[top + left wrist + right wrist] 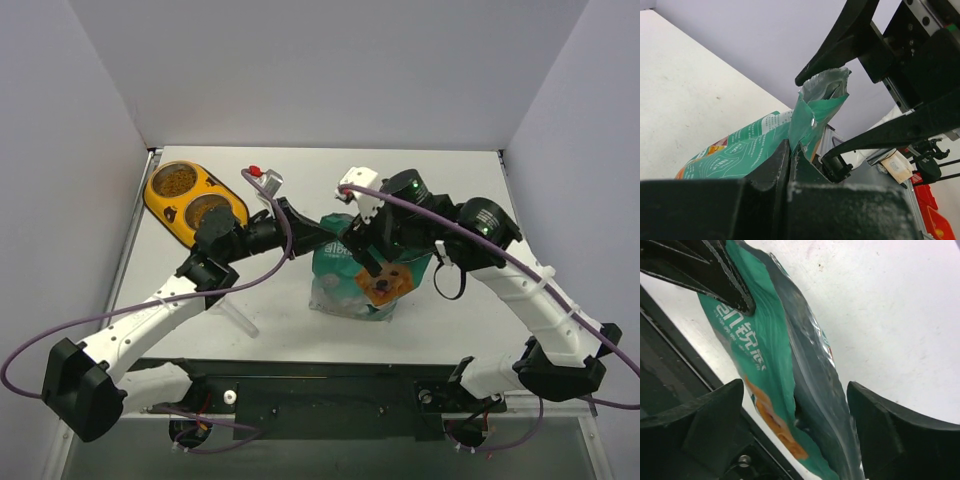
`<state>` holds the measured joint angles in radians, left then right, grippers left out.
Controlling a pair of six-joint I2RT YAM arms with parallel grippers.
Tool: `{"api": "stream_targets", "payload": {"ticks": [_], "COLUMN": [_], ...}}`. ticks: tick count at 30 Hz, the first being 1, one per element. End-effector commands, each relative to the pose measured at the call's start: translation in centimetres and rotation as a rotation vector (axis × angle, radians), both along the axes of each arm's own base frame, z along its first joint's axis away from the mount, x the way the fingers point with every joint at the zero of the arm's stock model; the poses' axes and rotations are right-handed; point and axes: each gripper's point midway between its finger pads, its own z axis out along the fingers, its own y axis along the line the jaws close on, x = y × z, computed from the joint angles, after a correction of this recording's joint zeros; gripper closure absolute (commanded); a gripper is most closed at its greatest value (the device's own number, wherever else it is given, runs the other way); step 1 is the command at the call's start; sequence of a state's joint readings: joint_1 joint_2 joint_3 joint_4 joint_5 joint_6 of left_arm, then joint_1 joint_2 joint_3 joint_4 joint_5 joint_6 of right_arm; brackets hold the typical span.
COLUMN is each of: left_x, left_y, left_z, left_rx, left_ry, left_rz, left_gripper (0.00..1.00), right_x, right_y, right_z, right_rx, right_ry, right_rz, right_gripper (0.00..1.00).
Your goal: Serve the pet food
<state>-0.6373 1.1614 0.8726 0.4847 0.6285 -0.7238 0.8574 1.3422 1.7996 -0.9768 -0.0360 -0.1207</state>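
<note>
Two arms at mid-worktop: left gripper (790, 150) pinches pouch (747, 147) top, right gripper (795, 392) spread astride it; slick film may slip, toppling pouch.

Far left on the white table (300, 165), a yellow double-bowl feeder (160, 205), set slantwise. Just right of it, the left gripper's wrist camera with its red cable plug. Nearer, a clear plastic piece (240, 320).
</note>
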Motion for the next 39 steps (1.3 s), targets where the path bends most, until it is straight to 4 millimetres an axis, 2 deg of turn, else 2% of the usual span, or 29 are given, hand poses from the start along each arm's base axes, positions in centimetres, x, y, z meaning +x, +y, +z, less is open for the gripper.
{"api": "stream_targets", "payload": {"ticks": [1, 3, 5, 8, 10, 13, 14, 21, 22, 23, 24, 25, 27, 30, 36, 39], "left_x": [-1.9, -2.1, -2.4, -2.6, -2.5, -2.3, -2.5, -2.1, -2.1, -2.0, -1.8, -1.7, -1.9, -2.4, -3.9, -3.8], "left_y": [1.5, 1.8, 1.9, 1.7, 1.5, 1.1, 1.0, -0.8, -0.8, -0.8, -0.8, -0.7, -0.7, -0.6, -0.1, 0.1], "left_z": [5.7, 5.4, 4.8, 4.6, 4.3, 4.5, 4.9, 4.3, 4.2, 4.3, 4.4, 4.4, 4.5, 4.3, 4.2, 4.0], "left_rx": [-0.098, -0.077, -0.051, -0.023, -0.015, -0.028, -0.040, -0.021, -0.020, -0.019, -0.015, -0.010, -0.003, 0.002, -0.001, -0.001], "left_ry": [-0.155, -0.165, -0.166, -0.178, -0.174, -0.191, -0.210, -0.259, -0.267, -0.280, -0.283, -0.294, -0.298, -0.283, -0.224, -0.217], "left_rz": [0.019, 0.025, 0.024, 0.000, -0.007, -0.024, -0.036, -0.113, -0.109, -0.101, -0.093, -0.092, -0.103, -0.128, -0.174, -0.160], "left_gripper": [1.00, 0.99, 0.93, 0.63, 0.51, 0.43, 0.41, 0.43, 0.46, 0.54, 0.59, 0.68, 0.73, 0.71, 0.52, 0.48], "right_x": [1.6, 1.6, 1.7, 1.6, 1.5, 1.1, 0.9, 0.5, 0.6, 0.6, 0.5, 0.4, 0.3, 0.2, 0.0, -0.6], "right_y": [-0.5, -0.7, -1.0, -0.9, -0.9, -0.7, -0.6, 0.4, 0.4, 0.3, 0.2, 0.0, -0.5, -1.2, -3.3, -4.1], "right_z": [1.2, 1.0, 1.4, 2.0, 2.5, 2.8, 2.8, 2.5, 2.4, 2.4, 2.2, 2.2, 1.7, 0.6, 0.6, 0.3], "right_rx": [-0.178, -0.239, -0.255, -0.249, -0.243, -0.231, -0.227, -0.163, -0.161, -0.158, -0.162, -0.161, -0.180, -0.238, -0.264, -0.268], "right_ry": [-0.185, -0.212, -0.231, -0.238, -0.240, -0.231, -0.228, -0.148, -0.146, -0.143, -0.139, -0.140, -0.137, -0.151, -0.215, -0.222], "right_rz": [0.028, 0.054, 0.052, 0.066, 0.079, 0.105, 0.115, 0.142, 0.138, 0.130, 0.127, 0.123, 0.116, 0.107, 0.063, 0.071], "right_gripper": [0.27, 0.37, 0.50, 0.66, 0.80, 0.98, 1.00, 1.00, 1.00, 1.00, 0.99, 0.86, 0.71, 0.66, 0.57, 0.54]}}
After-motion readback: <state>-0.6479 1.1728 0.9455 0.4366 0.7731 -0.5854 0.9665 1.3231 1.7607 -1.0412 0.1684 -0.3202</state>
